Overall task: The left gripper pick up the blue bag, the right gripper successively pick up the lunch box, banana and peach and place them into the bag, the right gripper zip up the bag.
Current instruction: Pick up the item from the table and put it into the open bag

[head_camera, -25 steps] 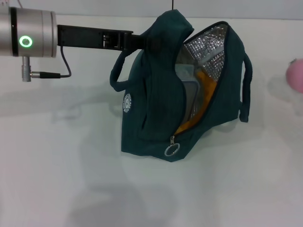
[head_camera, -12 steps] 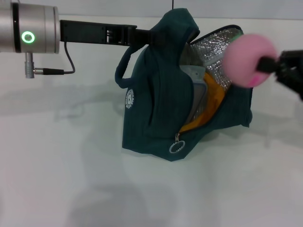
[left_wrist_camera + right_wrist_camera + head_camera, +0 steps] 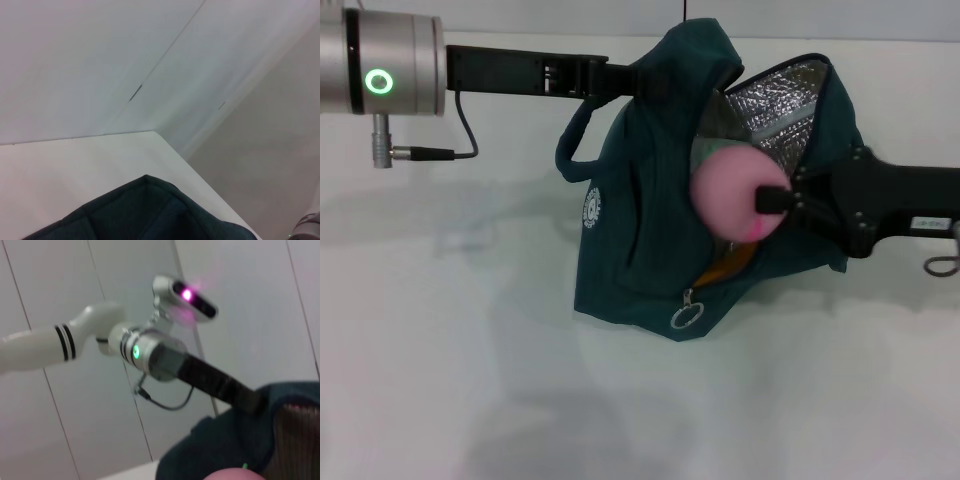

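The blue bag [image 3: 640,230] hangs open above the white table, its silver foil lining [image 3: 775,105] showing. My left gripper [image 3: 638,80] comes in from the left and is shut on the bag's top edge. From the right, my right gripper [image 3: 772,200] is shut on the pink peach [image 3: 732,192], holding it at the bag's mouth. An orange sliver of the banana [image 3: 732,260] shows inside below the peach. A pale edge of the lunch box [image 3: 706,152] shows just above it. The right wrist view shows the bag [image 3: 225,440] and the peach's top [image 3: 232,475]. The left wrist view shows mostly the white wall and table, with bag fabric [image 3: 145,210] at the bottom.
The zipper ring [image 3: 684,318] dangles at the bag's lower front, with the white logo [image 3: 591,210] on its left side. A rope handle [image 3: 568,150] loops out to the left. The white table [image 3: 440,380] spreads around the bag. The left arm [image 3: 200,372] crosses the right wrist view.
My right gripper has carried the peach leftward from the right edge to the bag's opening. The bag and the left gripper have barely shifted.
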You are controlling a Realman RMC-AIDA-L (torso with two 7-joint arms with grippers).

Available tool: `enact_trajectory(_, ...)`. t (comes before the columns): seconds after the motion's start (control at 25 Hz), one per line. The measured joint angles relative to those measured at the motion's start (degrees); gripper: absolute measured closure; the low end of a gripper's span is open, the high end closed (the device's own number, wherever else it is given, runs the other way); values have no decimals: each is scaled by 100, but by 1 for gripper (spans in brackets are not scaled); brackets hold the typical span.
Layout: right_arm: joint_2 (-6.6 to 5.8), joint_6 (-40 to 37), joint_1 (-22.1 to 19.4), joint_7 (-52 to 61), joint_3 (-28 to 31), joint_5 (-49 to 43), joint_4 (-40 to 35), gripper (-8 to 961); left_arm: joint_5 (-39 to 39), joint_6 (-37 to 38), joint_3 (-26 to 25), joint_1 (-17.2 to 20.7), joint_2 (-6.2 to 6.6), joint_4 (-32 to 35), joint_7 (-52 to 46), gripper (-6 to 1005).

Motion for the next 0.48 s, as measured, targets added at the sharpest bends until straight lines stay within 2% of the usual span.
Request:
enact_trajectory(0.28, 20, 483, 89, 15, -343, -10, 68, 920, -1, 0, 10, 17, -9, 0, 17, 945)
enact_trajectory(0.48, -51, 548, 126, 442, -671, -124, -1, 908, -3, 0, 9, 29, -9, 0, 22, 945)
